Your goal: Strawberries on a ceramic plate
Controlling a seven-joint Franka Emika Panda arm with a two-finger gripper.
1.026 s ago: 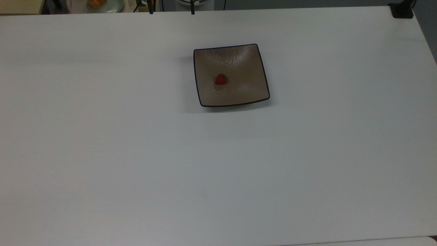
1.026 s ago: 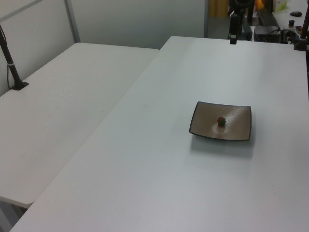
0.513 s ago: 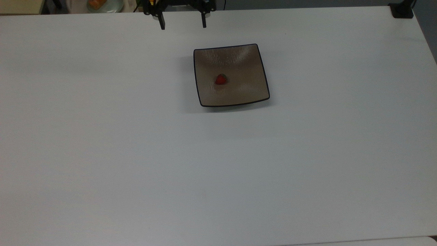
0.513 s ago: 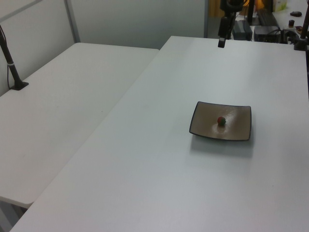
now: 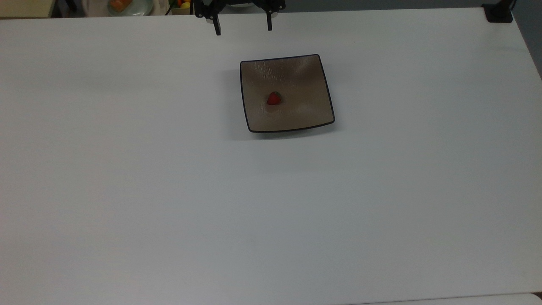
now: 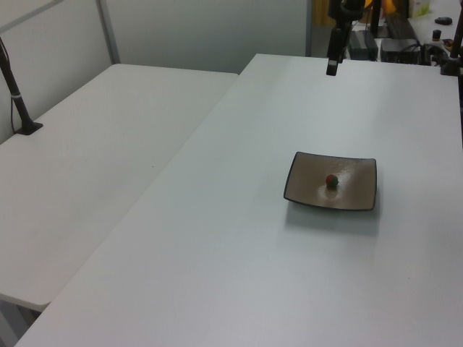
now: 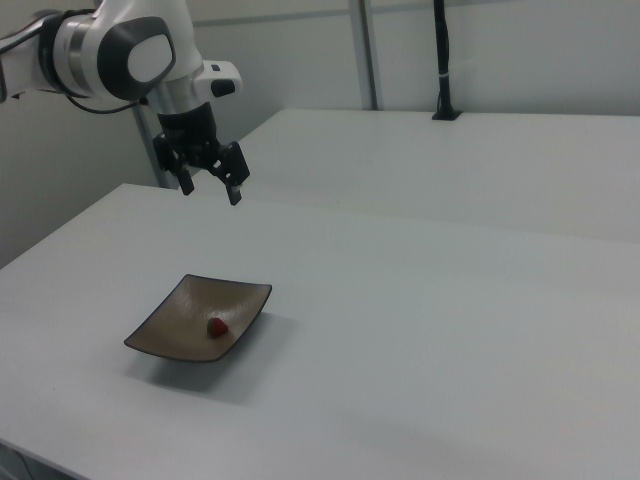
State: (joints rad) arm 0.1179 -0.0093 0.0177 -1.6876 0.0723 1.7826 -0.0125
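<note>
red strawberry (image 5: pixel 274 98) with green cap on glossy brown square plate (image 5: pixel 309 114); fingers (image 5: pixel 217 29) spread, empty

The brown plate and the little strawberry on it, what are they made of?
The plate looks like glazed ceramic: glossy brown with a thin black rim, and light glints off it. The strawberry is red with a dark green cap; whether it is real fruit or a plastic toy cannot be told from here.

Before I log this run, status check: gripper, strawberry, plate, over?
Gripper open, empty, above the table beyond the plate. Strawberry lies on the plate. Nothing between them.
</note>
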